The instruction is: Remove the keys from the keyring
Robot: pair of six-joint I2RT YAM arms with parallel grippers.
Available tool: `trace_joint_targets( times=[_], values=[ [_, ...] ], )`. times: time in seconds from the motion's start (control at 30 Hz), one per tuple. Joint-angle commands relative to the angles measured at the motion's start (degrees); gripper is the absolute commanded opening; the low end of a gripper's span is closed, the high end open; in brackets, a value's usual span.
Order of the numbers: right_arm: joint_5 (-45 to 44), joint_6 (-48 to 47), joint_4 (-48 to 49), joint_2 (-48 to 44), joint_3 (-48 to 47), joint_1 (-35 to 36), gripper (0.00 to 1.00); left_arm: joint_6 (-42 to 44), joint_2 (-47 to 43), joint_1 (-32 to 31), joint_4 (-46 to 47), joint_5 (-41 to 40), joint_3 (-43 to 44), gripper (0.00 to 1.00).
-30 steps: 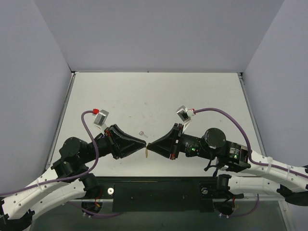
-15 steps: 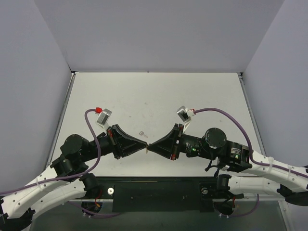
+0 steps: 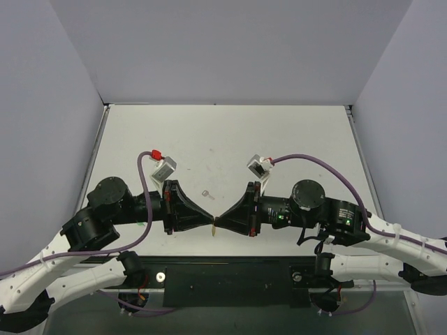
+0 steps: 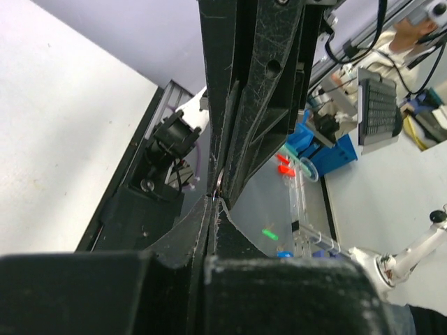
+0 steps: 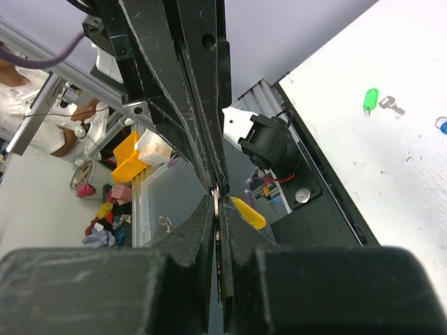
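My two grippers meet tip to tip above the table's near edge. The keyring, a yellow-orange tag (image 3: 212,228), hangs just below where they meet. My right gripper (image 5: 218,195) is shut on a thin metal strip seen edge-on, and the keyring's tag (image 5: 248,213) dangles beside it. My left gripper (image 4: 213,202) is shut, with a silver glint of metal right at its tips; whether that is ring or key is hidden. In the top view the left gripper (image 3: 209,222) and right gripper (image 3: 218,222) nearly touch. One tiny silver key (image 3: 206,193) lies loose on the table behind them.
The right wrist view shows a green tag (image 5: 370,99) with its silver key (image 5: 392,106) and part of a blue tag (image 5: 441,125) lying on the white table. The black base rail (image 3: 230,276) runs under the grippers.
The left gripper has shut at the right gripper's tip. Both arms shifted slightly toward the near edge, and their wrists rolled. The key on the table has not moved.
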State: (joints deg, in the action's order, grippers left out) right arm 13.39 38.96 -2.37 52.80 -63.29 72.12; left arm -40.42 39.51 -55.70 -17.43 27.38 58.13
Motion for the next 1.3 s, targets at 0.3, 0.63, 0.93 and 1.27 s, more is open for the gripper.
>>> trace_joint_targets(
  times=[0.3, 0.63, 0.93, 1.27],
  values=[
    [3.13, -1.34, -5.27, 4.07, -5.53, 0.04, 0.0, 14.48, 7.16, -0.11, -17.62, 9.89, 13.32, 0.0],
    [4.02, -2.31, -9.05, 5.92, -7.12, 0.13, 0.0, 18.55, 11.12, -0.11, -25.81, 9.46, 19.3, 0.0],
    [0.5, -1.43, -6.24, 3.72, -5.09, 0.3, 0.0, 13.54, 6.99, -0.02, -19.66, 2.78, 18.42, 0.52],
    [-3.37, 1.91, 5.53, -0.59, 0.62, 0.3, 0.0, -5.44, -7.59, -0.11, 13.44, -11.46, -2.83, 0.63]
  ],
)
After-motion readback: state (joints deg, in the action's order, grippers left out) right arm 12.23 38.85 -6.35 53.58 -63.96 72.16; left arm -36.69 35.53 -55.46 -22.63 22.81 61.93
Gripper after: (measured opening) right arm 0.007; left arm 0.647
